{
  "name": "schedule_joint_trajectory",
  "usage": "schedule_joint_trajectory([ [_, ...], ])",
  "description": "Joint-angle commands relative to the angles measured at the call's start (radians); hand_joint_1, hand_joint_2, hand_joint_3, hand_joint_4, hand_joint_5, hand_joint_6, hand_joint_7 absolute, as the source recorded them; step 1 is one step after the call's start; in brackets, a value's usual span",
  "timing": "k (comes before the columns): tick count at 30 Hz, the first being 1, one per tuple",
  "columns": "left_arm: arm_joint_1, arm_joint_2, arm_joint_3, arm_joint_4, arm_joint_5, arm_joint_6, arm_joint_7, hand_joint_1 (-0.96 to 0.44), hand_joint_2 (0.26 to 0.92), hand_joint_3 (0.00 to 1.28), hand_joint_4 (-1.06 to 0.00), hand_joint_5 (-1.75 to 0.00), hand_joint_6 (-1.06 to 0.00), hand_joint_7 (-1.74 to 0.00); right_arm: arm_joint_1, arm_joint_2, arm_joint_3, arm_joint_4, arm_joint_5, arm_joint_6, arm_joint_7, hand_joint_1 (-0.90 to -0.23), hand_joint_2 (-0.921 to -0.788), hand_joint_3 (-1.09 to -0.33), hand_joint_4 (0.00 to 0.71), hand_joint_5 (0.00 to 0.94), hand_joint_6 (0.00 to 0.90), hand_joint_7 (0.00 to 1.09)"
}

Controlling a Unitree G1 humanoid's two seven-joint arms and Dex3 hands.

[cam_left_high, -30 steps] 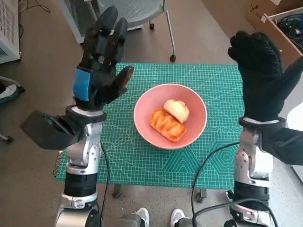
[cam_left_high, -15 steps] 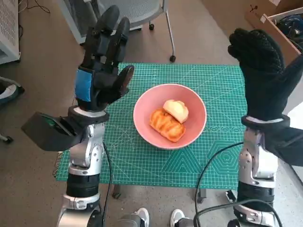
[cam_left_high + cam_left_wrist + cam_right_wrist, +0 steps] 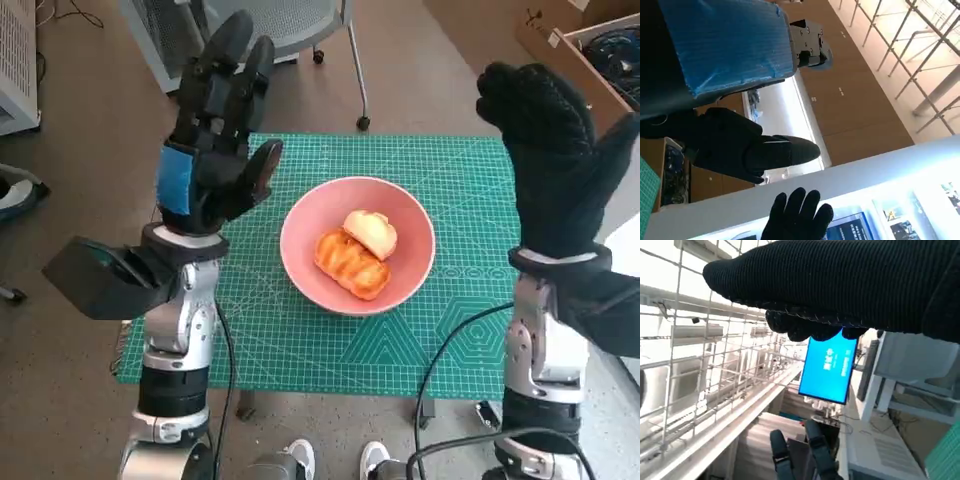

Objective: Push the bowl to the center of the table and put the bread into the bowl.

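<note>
The head view is evenly and softly lit — bright, sharp across the green gridded desk mat [image 3: 400, 330], with only a faint shadow inside the pink round bowl [image 3: 358, 246] and wide-angle bending toward the edges. In the left wrist view the blue-taped black left hand [image 3: 720, 50] is close and slightly soft; a pale band beyond its fingers glares white. The right wrist view is backlit — the black knitted right hand [image 3: 850, 285] is nearly a silhouette against washed-out bright grating, beside a glowing blue screen [image 3: 829, 371].

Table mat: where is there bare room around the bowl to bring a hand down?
The green mat lies bare in front of the pink bowl, toward the near edge, and between the bowl and the far edge. Its sides are tighter: the left hand is raised over the left side, the right hand over the right. The bowl itself holds two pieces of bread.
</note>
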Motion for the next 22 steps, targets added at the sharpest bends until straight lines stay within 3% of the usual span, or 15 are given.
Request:
schedule_joint_trajectory([
  [1, -0.007, 0.010, 0.001, -0.018, 0.001, 0.001, -0.003, -0.60, 0.921, 0.42, -0.09, -0.02, 0.00, -0.50, 0.031, -0.002, 0.009, -0.014, -0.019, 0.024, -0.017, -0.541, -0.921, -0.549, 0.323, 0.000, 0.158, 0.52],
  [22, 0.011, 0.006, -0.003, -0.045, 0.000, 0.025, 0.003, -0.59, 0.921, 0.43, -0.09, -0.02, 0.00, -0.50, 0.058, 0.003, 0.021, -0.044, -0.047, 0.035, -0.042, -0.534, -0.921, -0.562, 0.321, 0.003, 0.161, 0.52],
])
